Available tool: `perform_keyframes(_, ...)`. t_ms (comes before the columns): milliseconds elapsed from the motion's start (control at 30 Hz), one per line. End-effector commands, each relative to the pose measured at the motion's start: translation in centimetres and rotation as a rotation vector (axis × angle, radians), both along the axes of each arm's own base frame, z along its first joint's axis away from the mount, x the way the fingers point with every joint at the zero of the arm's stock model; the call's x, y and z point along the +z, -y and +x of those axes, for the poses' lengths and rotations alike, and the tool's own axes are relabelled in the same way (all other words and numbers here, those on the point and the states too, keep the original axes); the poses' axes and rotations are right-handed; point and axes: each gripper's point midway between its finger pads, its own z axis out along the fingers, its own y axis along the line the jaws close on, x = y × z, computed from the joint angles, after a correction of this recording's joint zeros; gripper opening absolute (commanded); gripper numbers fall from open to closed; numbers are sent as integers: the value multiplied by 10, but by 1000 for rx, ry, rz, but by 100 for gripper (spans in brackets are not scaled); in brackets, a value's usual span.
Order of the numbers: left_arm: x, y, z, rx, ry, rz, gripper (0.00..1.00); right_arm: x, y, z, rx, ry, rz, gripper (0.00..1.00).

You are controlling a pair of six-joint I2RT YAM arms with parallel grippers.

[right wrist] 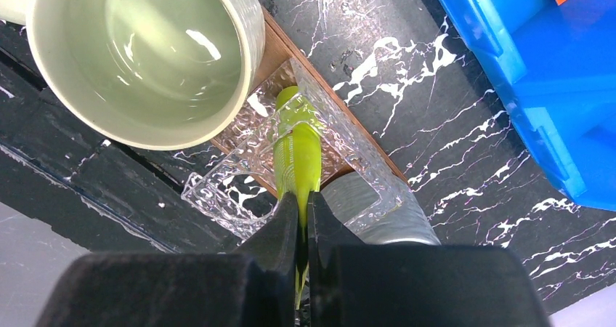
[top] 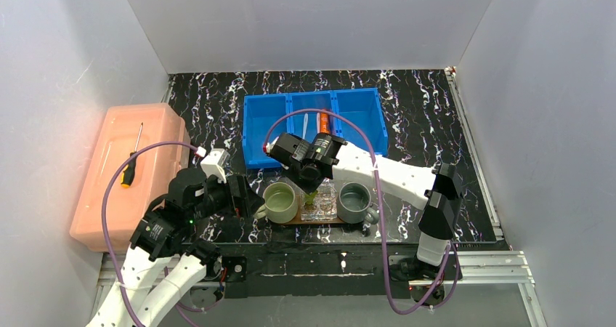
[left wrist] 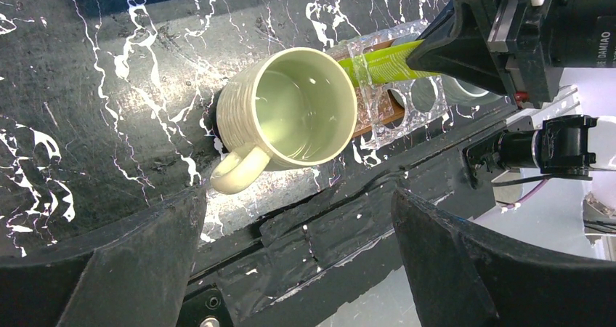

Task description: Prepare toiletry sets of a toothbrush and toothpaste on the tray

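Note:
My right gripper (right wrist: 303, 203) is shut on the flat end of a lime-green toothpaste tube (right wrist: 296, 152). The tube's cap end points down into a slot of the clear plastic holder (right wrist: 218, 189). That holder stands on the brown tray (right wrist: 280, 40), between a green mug (top: 280, 201) and a grey mug (top: 355, 202). An orange tube (top: 323, 121) and a pale toothbrush (top: 306, 126) lie in the middle compartment of the blue bin (top: 254, 123). My left gripper (left wrist: 298, 200) hangs open near the green mug (left wrist: 290, 116), on its handle side, holding nothing.
A pink box (top: 156, 123) with a screwdriver (top: 131, 163) on its lid stands at the left. The tray sits close to the table's near edge. White walls close in the table on three sides.

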Motion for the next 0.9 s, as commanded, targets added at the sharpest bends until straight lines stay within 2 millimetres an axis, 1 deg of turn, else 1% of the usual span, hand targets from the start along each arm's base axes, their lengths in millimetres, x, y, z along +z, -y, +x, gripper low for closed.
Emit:
perform_keyframes(0,-3,1,0,-12,-4,4,98,-1,-4,7,3,15,14,10)
perform_keyframes(100,-3,1,1,-12,-6,5,98,5,-6,9,-1,31,27,20)
perform_keyframes(467,-4,2,1,-13,-11,6,98,35,-19,19,-17,88,118,39)
perform_keyframes(533,-4,2,1,-15,-14,7,98,42,-22,23,-25,105,137,40)
perform_keyframes(633,-4,3,1,-16,-14,6,98,58,-27,31,-46,145,176,43)
perform_keyframes(733,-5,3,1,-17,-15,8,98,76,-29,43,-84,202,218,45)
perform_keyframes(867,-5,3,1,-18,-18,8,98,91,-29,61,-139,262,248,46)
